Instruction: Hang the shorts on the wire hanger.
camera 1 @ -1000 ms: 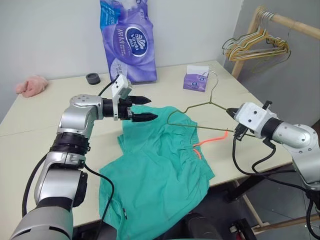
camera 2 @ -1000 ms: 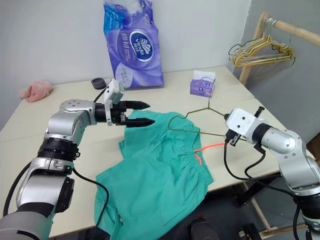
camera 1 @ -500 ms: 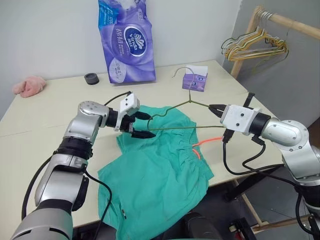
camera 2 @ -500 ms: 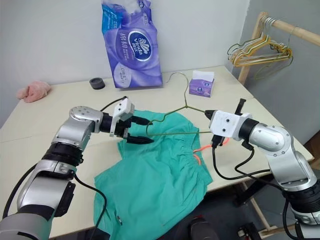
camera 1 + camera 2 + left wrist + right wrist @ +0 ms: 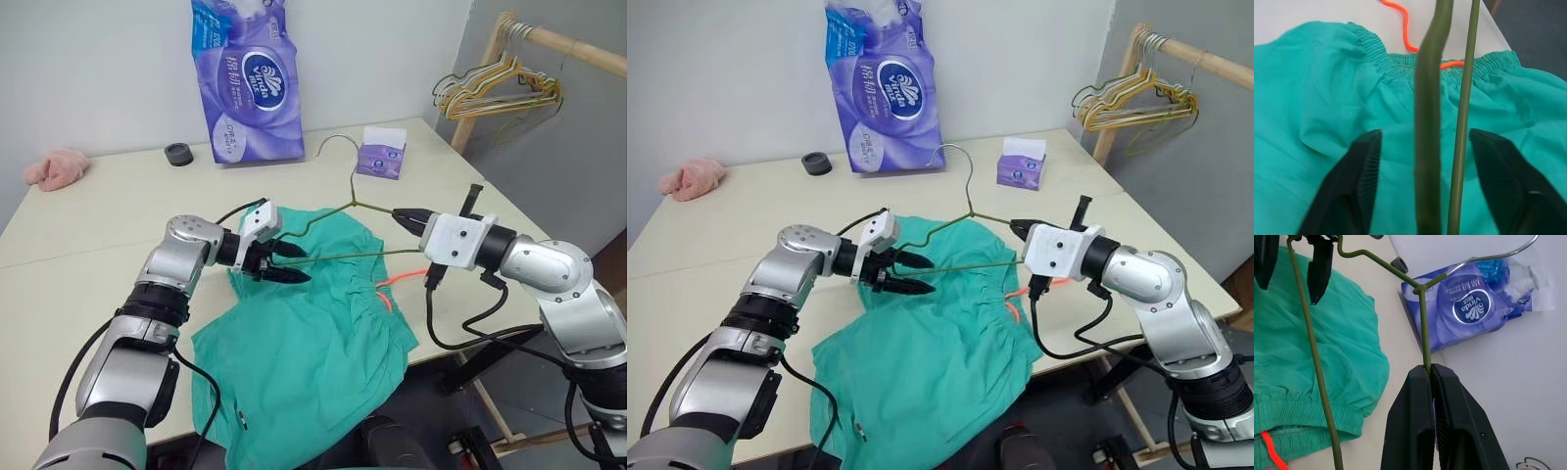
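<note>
The teal-green shorts lie spread on the table, one leg hanging over the front edge, with the orange drawstring at the waistband. My right gripper is shut on one sloping arm of the wire hanger and holds it above the shorts with the hook up. My left gripper is open well above the shorts' far edge. Its fingers straddle the hanger's left corner, and both wires run between them without touching.
A purple tissue pack, a small tissue box, a black ring and a pink fuzzy cloth sit along the table's back. A wooden rack with several hangers stands at the right. The table's front edge is close to the shorts.
My right gripper carried the hanger leftward toward the left gripper. The left gripper sank toward the shorts, its fingers narrowed and now straddle the hanger's left corner.
</note>
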{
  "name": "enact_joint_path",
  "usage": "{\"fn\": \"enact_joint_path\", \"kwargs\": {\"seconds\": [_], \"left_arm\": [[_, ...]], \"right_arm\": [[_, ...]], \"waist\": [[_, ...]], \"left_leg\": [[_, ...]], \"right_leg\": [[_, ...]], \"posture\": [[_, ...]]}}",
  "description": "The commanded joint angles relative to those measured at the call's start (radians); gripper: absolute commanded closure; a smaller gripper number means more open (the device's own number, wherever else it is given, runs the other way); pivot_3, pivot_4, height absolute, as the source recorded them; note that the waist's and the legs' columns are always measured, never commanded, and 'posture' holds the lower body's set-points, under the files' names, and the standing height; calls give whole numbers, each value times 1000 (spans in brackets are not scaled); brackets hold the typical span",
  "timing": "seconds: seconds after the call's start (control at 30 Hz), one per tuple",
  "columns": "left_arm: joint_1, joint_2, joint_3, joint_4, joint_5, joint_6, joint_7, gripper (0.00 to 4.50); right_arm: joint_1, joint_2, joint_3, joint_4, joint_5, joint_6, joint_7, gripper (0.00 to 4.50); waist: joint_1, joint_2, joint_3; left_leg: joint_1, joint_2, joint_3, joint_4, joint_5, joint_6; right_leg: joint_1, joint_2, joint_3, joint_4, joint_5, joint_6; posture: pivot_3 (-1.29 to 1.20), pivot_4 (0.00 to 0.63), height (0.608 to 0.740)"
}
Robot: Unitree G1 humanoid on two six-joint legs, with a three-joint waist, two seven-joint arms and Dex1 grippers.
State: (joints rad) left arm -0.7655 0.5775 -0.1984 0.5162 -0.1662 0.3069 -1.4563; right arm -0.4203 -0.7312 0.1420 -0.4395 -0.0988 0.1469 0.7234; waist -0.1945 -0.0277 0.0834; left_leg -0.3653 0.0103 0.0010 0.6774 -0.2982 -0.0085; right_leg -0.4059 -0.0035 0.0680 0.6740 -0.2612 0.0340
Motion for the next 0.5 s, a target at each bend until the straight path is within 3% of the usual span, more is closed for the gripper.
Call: {"fn": "enact_joint_path", "kwargs": {"seconds": [0.03,0.2,0.23,0.4,0.5], "left_arm": [[8,13,23,-50,-32,23,-12,2804],[20,21,20,-58,-40,31,-22,4321],[21,21,21,-59,-44,37,-26,4448],[36,22,25,-75,-54,53,-28,4448],[48,22,27,-79,-49,45,-16,4500]], "right_arm": [[-5,5,-5,-37,-4,-33,6,4500],[-7,11,-8,-27,-2,-65,11,4500],[-8,11,-6,-26,0,-71,16,4500],[9,10,-16,-39,37,-91,45,4500],[19,-5,-32,-50,76,-82,82,3741]], "waist": [[0,0,0],[0,0,0],[0,0,0],[0,0,0],[0,0,0]], "left_leg": [[0,0,0,0,0,0],[0,0,0,0,0,0],[0,0,0,0,0,0],[0,0,0,0,0,0],[0,0,0,0,0,0]], "right_leg": [[0,0,0,0,0,0],[0,0,0,0,0,0],[0,0,0,0,0,0],[0,0,0,0,0,0],[0,0,0,0,0,0]], "posture": [[-201,56,740],[-197,53,740],[-197,53,740],[-199,50,740],[-201,50,740]]}}
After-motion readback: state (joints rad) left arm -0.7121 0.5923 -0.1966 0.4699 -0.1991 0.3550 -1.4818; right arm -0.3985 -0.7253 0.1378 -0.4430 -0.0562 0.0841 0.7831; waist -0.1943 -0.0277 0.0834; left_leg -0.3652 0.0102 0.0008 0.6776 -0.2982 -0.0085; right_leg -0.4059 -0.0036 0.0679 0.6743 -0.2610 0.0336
